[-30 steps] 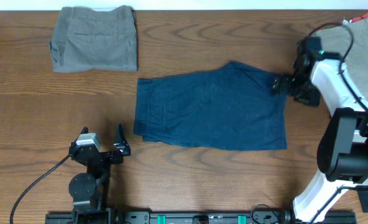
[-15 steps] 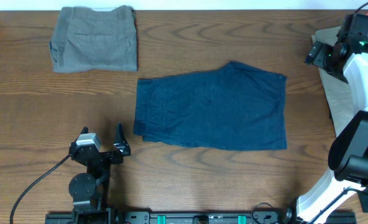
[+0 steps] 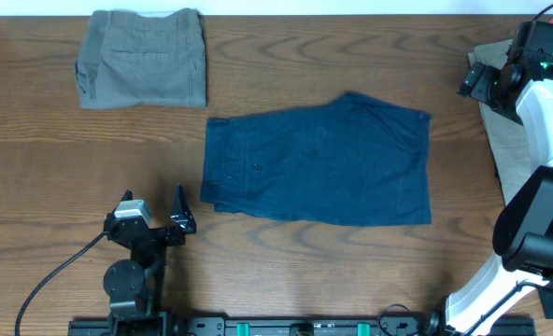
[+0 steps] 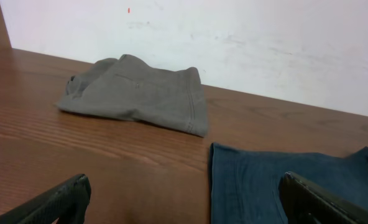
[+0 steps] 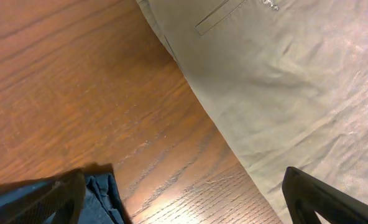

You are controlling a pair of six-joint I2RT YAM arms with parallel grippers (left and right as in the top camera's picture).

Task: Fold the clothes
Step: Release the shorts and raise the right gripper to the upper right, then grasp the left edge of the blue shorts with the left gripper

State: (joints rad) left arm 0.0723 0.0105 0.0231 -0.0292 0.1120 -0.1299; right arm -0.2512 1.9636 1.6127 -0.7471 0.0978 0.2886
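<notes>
While neither arm has hold of any cloth, the overhead view shows the task partway through. Nearest the base, at lower left of the frame, the left gripper [image 3: 153, 205] rests low over the bare table [image 3: 286, 271], just below and left of the dark navy shorts [image 3: 319, 163]. In the left wrist view its fingers sit at the two bottom corners of the frame, spread wide with nothing between them. The navy pair occupies the centre of the table, lying flat as a rough rectangle with the waistband at its right edge. It appears to be laid leg over leg, though the pictures do not settle this, and a further fold to a compact size seems outstanding. At the right edge a light beige pair [image 3: 508, 149] lies spread and partly hidden by the right arm. The right wrist view shows its pocket slit and creases, so it looks unfolded. Farther back, at upper right, the right gripper [image 3: 477, 82] hangs between the navy pair's far corner and the beige cloth, its fingers likewise wide apart and empty. At upper left, the grey-olive pair [image 3: 144, 58] lies by the table's far edge as a small neat packet and appears finished. By this reading one pair is done and two remain.
</notes>
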